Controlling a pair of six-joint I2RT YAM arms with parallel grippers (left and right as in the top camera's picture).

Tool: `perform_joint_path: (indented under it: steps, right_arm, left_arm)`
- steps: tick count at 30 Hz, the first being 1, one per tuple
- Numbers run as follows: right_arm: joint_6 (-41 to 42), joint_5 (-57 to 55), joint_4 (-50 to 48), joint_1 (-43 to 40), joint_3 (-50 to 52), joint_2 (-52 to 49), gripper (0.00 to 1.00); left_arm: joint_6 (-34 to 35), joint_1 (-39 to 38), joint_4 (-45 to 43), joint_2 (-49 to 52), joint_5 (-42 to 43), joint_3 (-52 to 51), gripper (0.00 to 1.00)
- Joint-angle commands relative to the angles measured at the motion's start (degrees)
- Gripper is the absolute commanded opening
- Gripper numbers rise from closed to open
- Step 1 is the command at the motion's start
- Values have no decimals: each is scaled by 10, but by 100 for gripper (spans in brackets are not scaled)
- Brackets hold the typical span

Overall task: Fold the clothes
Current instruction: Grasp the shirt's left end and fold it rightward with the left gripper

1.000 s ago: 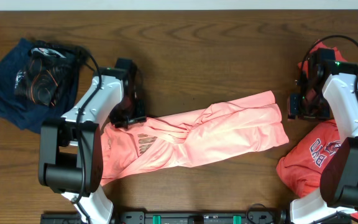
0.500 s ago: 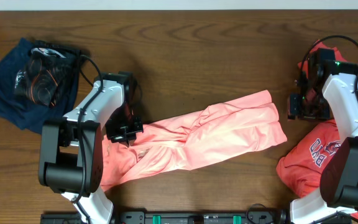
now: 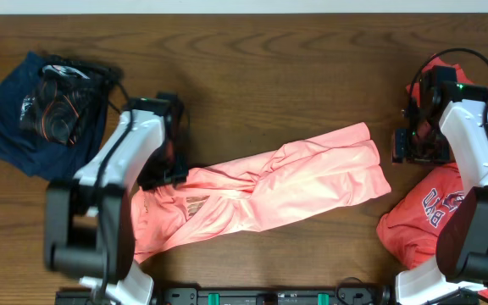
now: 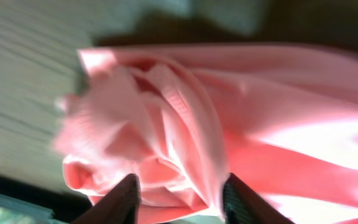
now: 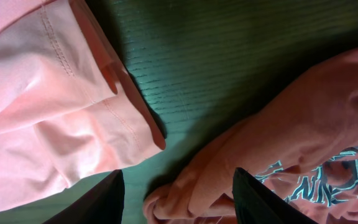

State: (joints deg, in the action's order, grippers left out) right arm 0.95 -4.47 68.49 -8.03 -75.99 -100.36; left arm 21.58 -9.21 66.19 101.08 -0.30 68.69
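The salmon-pink T-shirt (image 3: pixel 286 182) lies crumpled in a long diagonal band across the table's middle, with dark lettering (image 3: pixel 196 203) showing near its left end. My left gripper (image 3: pixel 174 169) is at that left end, shut on a bunch of the pink cloth (image 4: pixel 166 143) that fills the gap between its fingers. The coral-red T-shirt (image 3: pixel 430 212) with a navy-and-white emblem is heaped at the right edge. My right gripper (image 3: pixel 413 146) is open and empty, low over bare table between the pink shirt's hem (image 5: pixel 36 112) and the coral-red shirt (image 5: pixel 303 137).
Dark navy garments (image 3: pixel 11 127) with a black swirl-printed piece (image 3: pixel 58 106) lie at the far left. A strip of coral-red cloth (image 3: pixel 439 68) shows behind my right arm. The wooden table (image 3: pixel 295 76) runs along the back.
My left gripper dipped toward the front with the pink cloth, then came back up. The lettering was covered and shows again, lower. The right arm has not moved.
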Motion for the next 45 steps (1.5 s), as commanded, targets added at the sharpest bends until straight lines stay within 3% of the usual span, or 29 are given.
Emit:
perform_joint_path:
  steps: [1,4,8,17,24,25,27,31,40,45]
  right_arm:
    - [-8,0,1,-2,3,-1,54]
    - [-8,0,0,-2,3,-1,54]
    - [-8,0,1,-2,3,-1,55]
    - [-8,0,1,-2,3,-1,54]
    - [-8,0,1,-2,3,-1,55]
    - [-8,0,1,-2,3,-1,55]
    - [-8,0,1,-2,3,-1,54]
    - [-8,0,1,-2,3,-1,54]
    - [-8,0,1,-2,3,-1,54]
    - [-8,0,1,-2,3,-1,54]
  left_arm:
    - [-3,3,8,-71,-36,20,82]
    - [-3,6,9,-83,-50,5,94]
    - [0,23,-8,-75,-49,-38,100]
    - [-1,86,-136,-68,-12,-177,98]
    - [-3,89,-225,-68,38,-251,99]
    - [-3,89,-234,-68,44,-259,94]
    - [-3,89,-237,-68,43,-261,68]
    - [-3,89,-225,-68,43,-246,8]
    - [-14,141,-59,-68,17,-72,6]
    - [-9,172,37,-68,46,38,6]
